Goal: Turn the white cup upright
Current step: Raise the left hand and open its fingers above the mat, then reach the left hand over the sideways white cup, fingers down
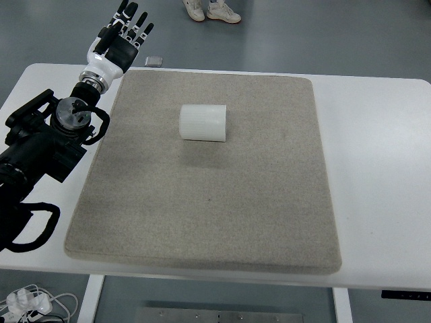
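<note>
White ribbed plastic cup [203,122] lies on its side on the upper middle of the grey-beige rectangular felt mat [202,215], its long axis running left to right. From the top view it cannot be told which end is the mouth and which the base. The mat covers most of the white tabletop [377,175].

The left hand [121,40], black and white with jointed fingers, is held past the mat's upper left corner, well apart from the cup. Its fingers are spread and relaxed, and it grasps nothing. The black left forearm [47,138] enters from the picture's left edge. No right arm shows.

Handling assessment: the cup appears light, thin-walled and fairly stiff. On its curved side it is likely to roll across the mat if pushed from the far or near side. The ribbed wall should offer reasonable friction, though hard pressure may flex it. The recommended hold is across the curved body near its middle, thumb on one side and fingers opposite, leaving both ends free for rotation onto the base.

The cup has not yet been contacted; the reach is the step in hand.

A small dark flat object [153,61] lies beyond the mat's upper edge. A person's white shoes [211,9] show on the floor at the top.
</note>
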Available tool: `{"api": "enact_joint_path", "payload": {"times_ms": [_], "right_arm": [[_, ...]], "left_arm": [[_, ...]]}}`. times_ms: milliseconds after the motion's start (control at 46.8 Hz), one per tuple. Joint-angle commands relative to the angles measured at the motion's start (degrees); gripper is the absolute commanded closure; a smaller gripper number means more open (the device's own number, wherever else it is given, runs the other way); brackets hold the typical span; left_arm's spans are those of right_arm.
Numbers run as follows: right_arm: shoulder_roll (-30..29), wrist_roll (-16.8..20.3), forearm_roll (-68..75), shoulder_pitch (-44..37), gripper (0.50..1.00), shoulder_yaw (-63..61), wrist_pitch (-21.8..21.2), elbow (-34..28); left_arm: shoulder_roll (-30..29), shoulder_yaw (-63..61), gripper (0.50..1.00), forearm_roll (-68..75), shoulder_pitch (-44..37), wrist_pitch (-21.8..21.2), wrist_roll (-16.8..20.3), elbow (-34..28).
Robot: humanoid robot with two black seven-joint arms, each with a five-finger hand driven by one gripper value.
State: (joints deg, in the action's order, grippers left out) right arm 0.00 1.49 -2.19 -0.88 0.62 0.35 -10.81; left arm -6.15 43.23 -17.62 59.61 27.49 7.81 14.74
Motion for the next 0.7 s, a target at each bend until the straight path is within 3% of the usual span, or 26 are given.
{"api": "enact_joint_path", "payload": {"times_ms": [0, 470, 683], "right_arm": [[0.0, 0.0, -0.01, 0.0, 0.548, 0.0, 0.0, 0.0], [0.0, 0.0, -0.01, 0.0, 0.548, 0.0, 0.0, 0.0], [0.0, 0.0, -0.01, 0.0, 0.548, 0.0, 0.0, 0.0]], "left_arm": [[0.08, 0.01, 0.506, 4.16, 0.42, 0.2, 0.02, 0.03], [-1.93, -3.59, 0.506, 29.91, 6.04, 3.53, 0.45, 0.12], [-2.2, -6.58, 0.506, 38.09, 8.15, 2.83, 2.3, 1.25]]}}
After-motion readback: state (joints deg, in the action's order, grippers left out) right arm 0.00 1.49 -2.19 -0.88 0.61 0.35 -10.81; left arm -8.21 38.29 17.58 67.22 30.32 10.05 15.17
